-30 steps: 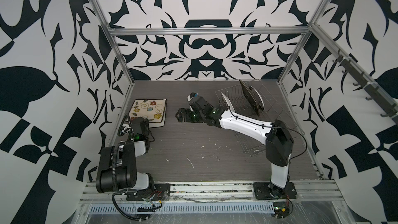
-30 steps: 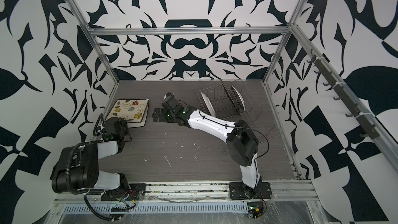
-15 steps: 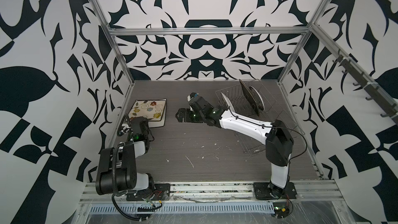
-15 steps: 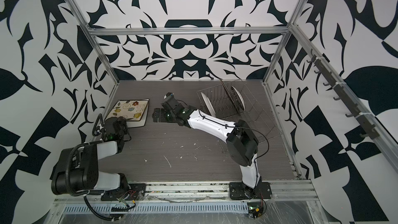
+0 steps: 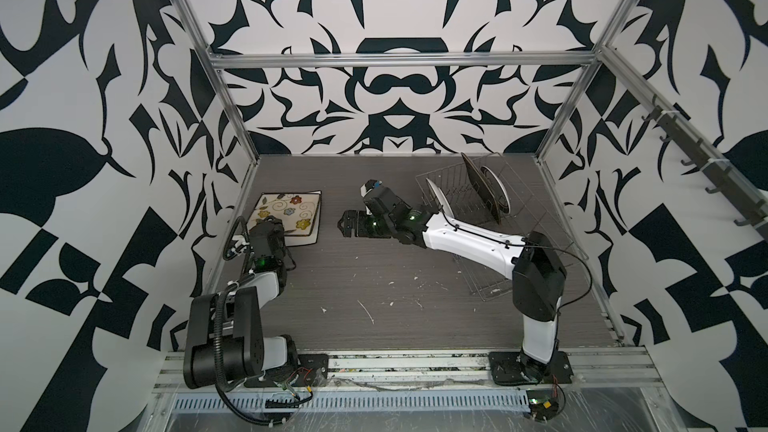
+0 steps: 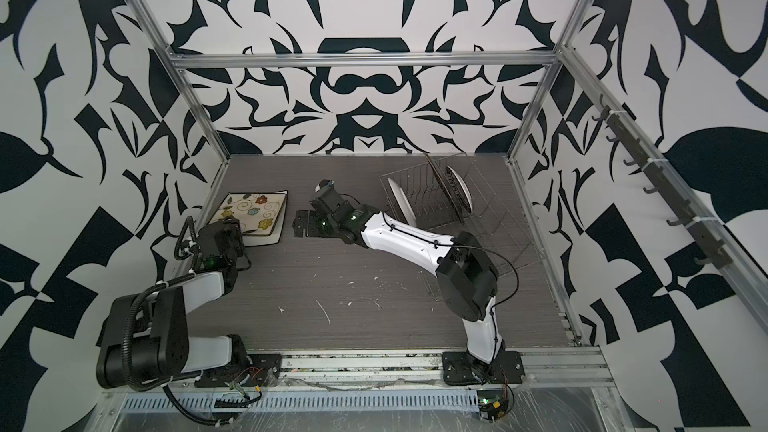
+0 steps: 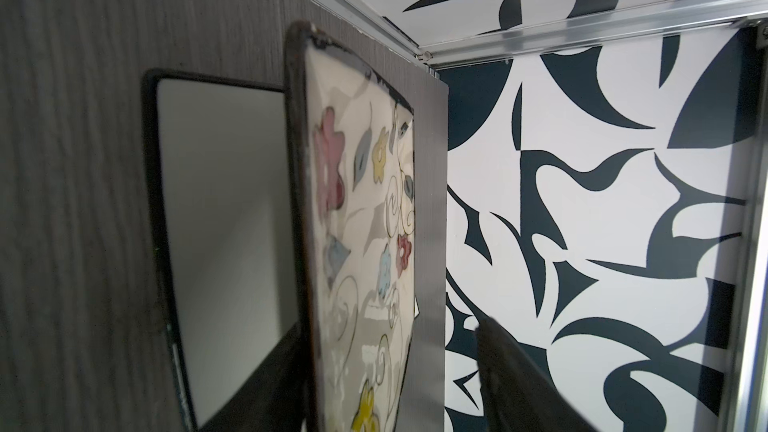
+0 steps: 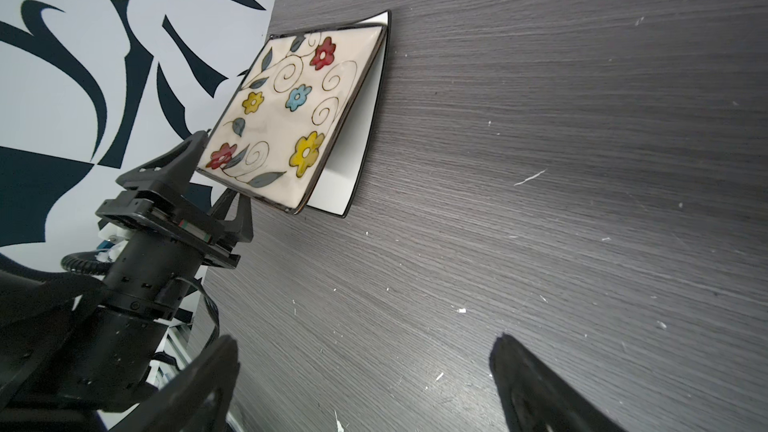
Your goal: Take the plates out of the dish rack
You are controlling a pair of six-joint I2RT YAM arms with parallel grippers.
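Right wrist view | left end effector (image 8: pixel 219 169) apart astride flowered plate (image 8: pixel 291 118) corner | right end effector (image 8: pixel 362 351) apart, arm outstretched

The enclosure walls (image 5: pixel 395 89) are covered in a bold black-and-white abstract pattern and framed by aluminium rails (image 5: pixel 399 59). The table surface (image 5: pixel 374 276) is finished in dark grey wood grain and marked with scattered white flecks (image 5: pixel 367 312). A rail of dark hooks (image 5: pixel 723 178) is mounted along the right-hand wall. Even, diffuse lighting is noted.
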